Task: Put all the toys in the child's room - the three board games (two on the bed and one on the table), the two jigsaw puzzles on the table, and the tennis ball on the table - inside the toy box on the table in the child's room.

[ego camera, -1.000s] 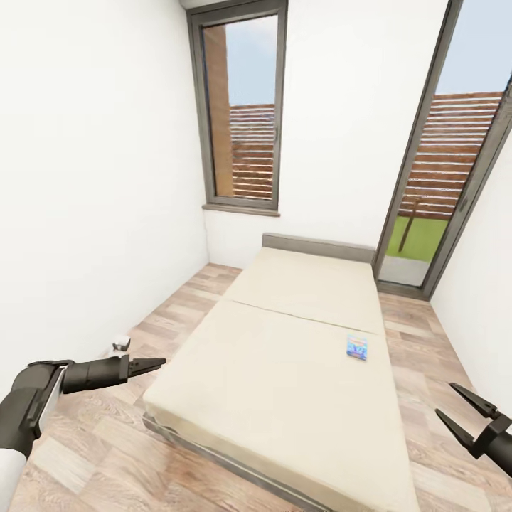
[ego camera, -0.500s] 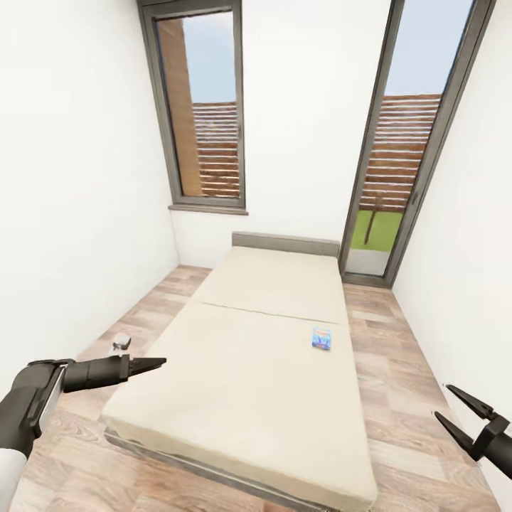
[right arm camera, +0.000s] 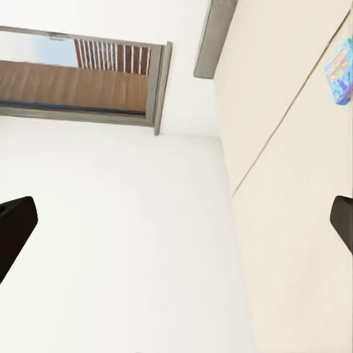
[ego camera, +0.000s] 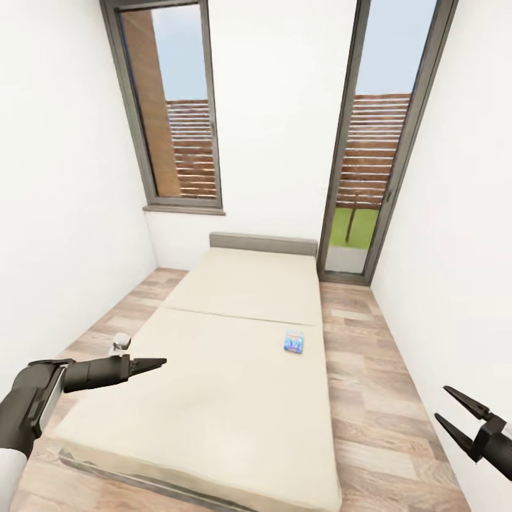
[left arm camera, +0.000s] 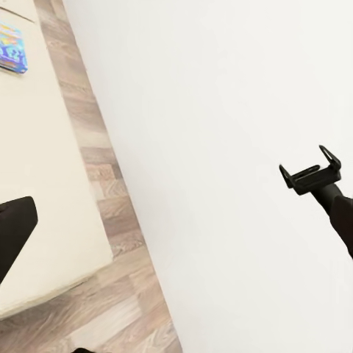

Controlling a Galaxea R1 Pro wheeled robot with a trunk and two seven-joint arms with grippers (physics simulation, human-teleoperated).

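Head view: bed [ego camera: 235,370] ahead, one light blue board game [ego camera: 294,342] flat on its far right part, well beyond both arms held low for travel; left gripper [ego camera: 151,365] spread open, right gripper [ego camera: 459,412] spread. Left wrist view catches the game at the mattress edge. Right wrist view shows it too, fingers wide apart, nothing held.

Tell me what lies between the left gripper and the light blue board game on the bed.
In the head view, only bare beige mattress of the bed lies between the left gripper and the board game; nothing else sits on that stretch.
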